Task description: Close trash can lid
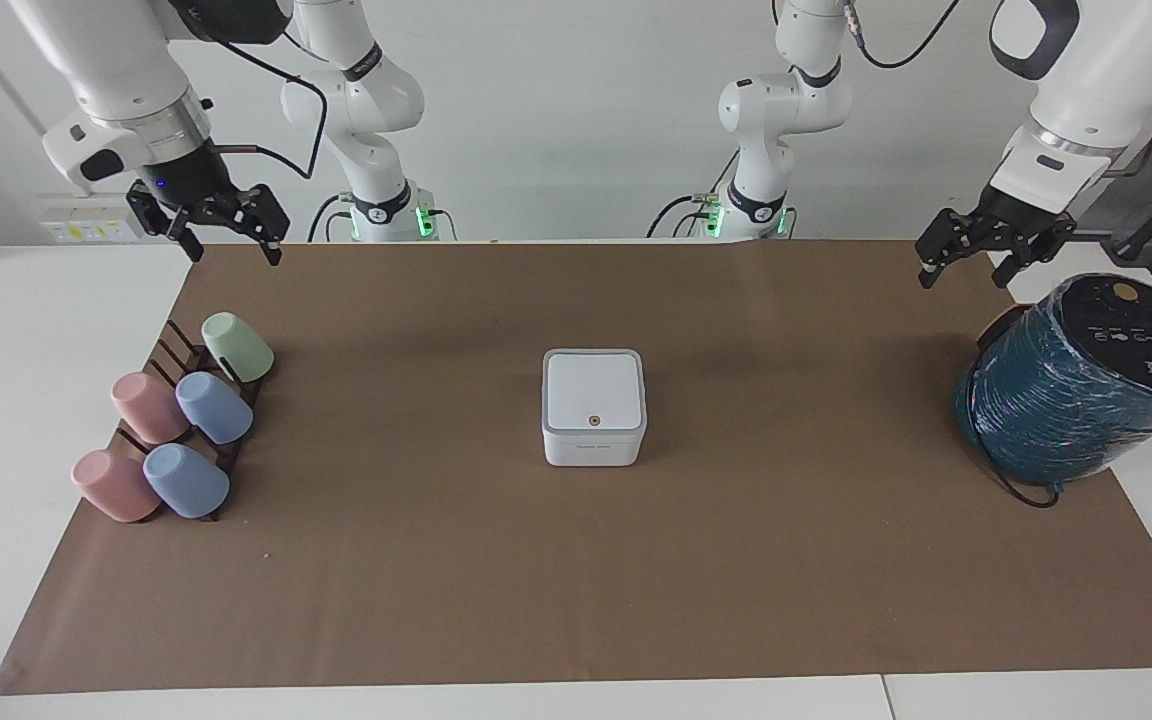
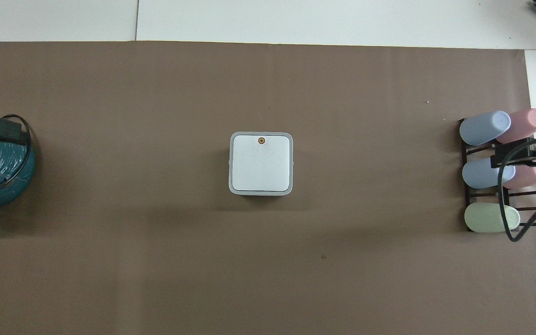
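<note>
The trash can (image 1: 591,450) is a small white square box standing in the middle of the brown mat. Its lid (image 1: 593,388) lies flat and shut on it, orange dot up; the lid also shows in the overhead view (image 2: 261,165). My left gripper (image 1: 963,274) is open and empty, up in the air over the mat's edge beside the teal cylinder, well away from the can. My right gripper (image 1: 233,250) is open and empty, up over the mat's corner near the cup rack, where that arm waits.
A large teal-wrapped cylinder (image 1: 1076,385) with a black cable lies at the left arm's end of the table. A dark rack (image 1: 168,345) holding several pastel cups (image 1: 214,408) stands at the right arm's end. The brown mat (image 1: 576,580) covers the table.
</note>
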### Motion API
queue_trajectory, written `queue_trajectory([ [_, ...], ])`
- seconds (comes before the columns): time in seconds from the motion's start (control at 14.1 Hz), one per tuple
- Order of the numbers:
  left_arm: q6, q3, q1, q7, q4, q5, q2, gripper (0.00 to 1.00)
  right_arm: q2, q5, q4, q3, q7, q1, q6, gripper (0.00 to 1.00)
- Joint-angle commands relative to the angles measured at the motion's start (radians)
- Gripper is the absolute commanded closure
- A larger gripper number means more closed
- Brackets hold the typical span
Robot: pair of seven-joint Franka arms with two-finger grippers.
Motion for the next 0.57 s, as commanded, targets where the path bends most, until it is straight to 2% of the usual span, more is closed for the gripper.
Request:
queue_trajectory([
  [0.0, -0.008, -0.003, 0.0, 0.006, -0.055, 0.011, -0.04, 0.0, -0.012, -0.003, -0.007, 0.004, 0.007, 0.0, 0.008, 0.0],
  [0.5, -0.002, -0.003, 0.0, 0.003, -0.07, 0.011, -0.048, 0.0, -0.012, -0.003, -0.007, 0.004, 0.007, 0.0, 0.008, 0.0],
])
